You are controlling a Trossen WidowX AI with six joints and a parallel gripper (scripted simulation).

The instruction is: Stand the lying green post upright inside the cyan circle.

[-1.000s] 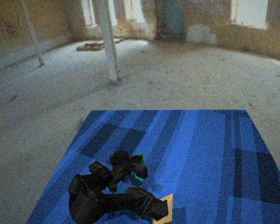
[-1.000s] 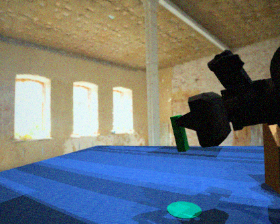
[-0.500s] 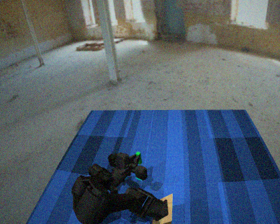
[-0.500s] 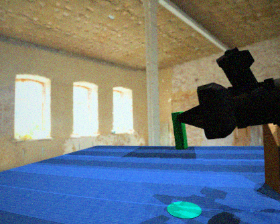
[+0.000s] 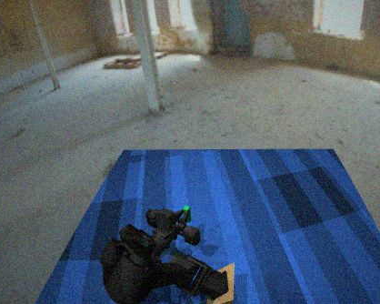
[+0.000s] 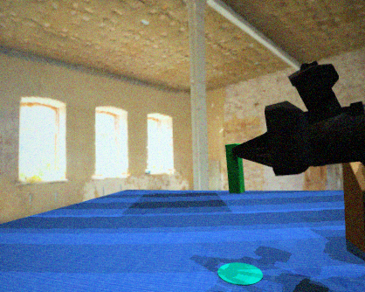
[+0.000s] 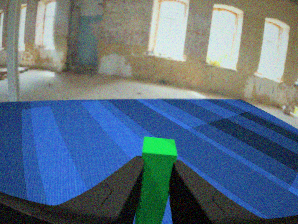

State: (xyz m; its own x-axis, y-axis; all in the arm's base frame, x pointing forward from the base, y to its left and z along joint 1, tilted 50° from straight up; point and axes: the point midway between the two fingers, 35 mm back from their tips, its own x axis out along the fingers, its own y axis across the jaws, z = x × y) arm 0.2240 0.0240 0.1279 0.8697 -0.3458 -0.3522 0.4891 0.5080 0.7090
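Claw (image 7: 154, 185) grips green post (image 7: 156, 183) | blue striped surface (image 5: 270, 205) | bare hall

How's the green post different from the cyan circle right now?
The green post is a tall block standing nearly upright; the cyan circle is a flat disc. The post is held in the air, clamped in the tool; the circle lies on the blue table. Both are plain, single-coloured shapes.

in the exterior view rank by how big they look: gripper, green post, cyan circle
1. gripper, largest, though the cyan circle is nearer the camera
2. green post
3. cyan circle, close to the post in area, so that order is unsure
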